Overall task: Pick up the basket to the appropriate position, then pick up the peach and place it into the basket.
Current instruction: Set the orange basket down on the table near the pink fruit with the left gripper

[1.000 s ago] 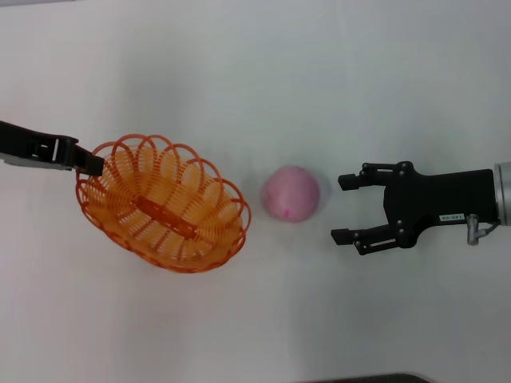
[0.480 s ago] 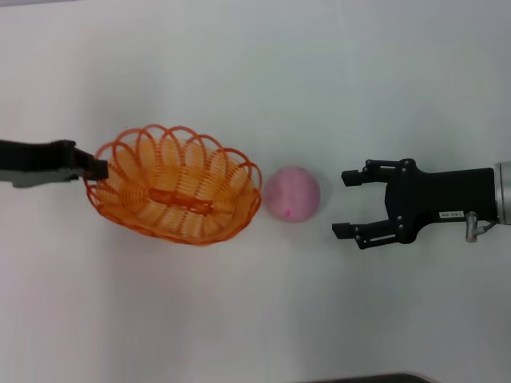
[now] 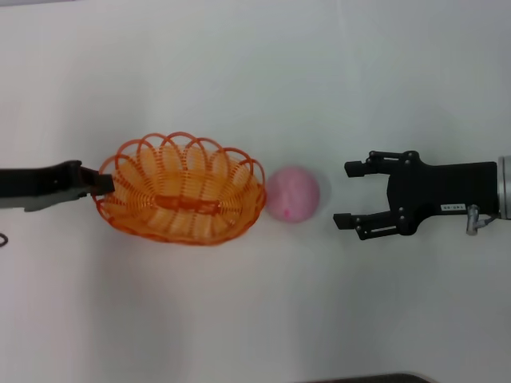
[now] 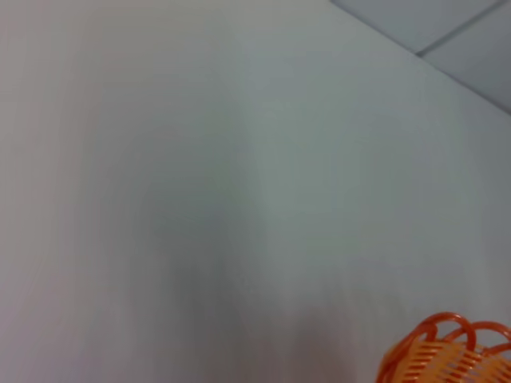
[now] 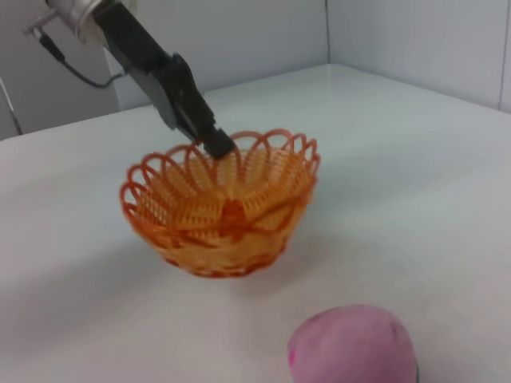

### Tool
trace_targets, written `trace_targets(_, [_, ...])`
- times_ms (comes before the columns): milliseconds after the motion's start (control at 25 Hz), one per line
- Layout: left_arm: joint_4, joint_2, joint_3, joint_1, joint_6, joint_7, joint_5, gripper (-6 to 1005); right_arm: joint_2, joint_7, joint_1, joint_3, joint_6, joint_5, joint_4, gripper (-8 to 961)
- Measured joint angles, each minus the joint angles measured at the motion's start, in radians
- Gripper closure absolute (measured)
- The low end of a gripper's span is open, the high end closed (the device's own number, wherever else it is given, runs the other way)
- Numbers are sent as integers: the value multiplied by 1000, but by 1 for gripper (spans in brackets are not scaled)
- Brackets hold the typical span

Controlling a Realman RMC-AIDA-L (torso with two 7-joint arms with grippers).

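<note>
The orange wire basket [image 3: 182, 190] is held upright and level just above the centre left of the white table, its right rim almost touching the peach. My left gripper [image 3: 102, 183] is shut on the basket's left rim. The pale-pink peach [image 3: 292, 193] lies just right of the basket. My right gripper [image 3: 347, 195] is open and empty, a short way right of the peach and pointing at it. The right wrist view shows the basket [image 5: 223, 207], the left gripper [image 5: 211, 144] on its far rim, and the peach [image 5: 353, 347] up close. The left wrist view shows only a bit of the basket rim [image 4: 451, 355].
The white table [image 3: 255, 72] stretches all around the basket and peach. A dark edge [image 3: 375, 378] shows at the near side. Walls stand behind the table in the right wrist view [image 5: 415, 40].
The left gripper has turned the basket from tilted to level and carried it right, up against the peach. The right gripper has hardly moved and stays open.
</note>
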Motion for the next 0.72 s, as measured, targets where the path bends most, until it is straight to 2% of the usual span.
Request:
trace_targets(240, [-22,0,65,56,-71,-1,-45,954,0,-2,-5,-3,-4,0,-2,38])
trace_targets(480, [-25,0,78,85,-105,-2,-86,955,0,-2,-7,2,-4,0,-2,39])
trace_targets(720, [-10,0,141,115,-203,-7,-91,955,0,-3,-8,-1,1,-1,-3,39])
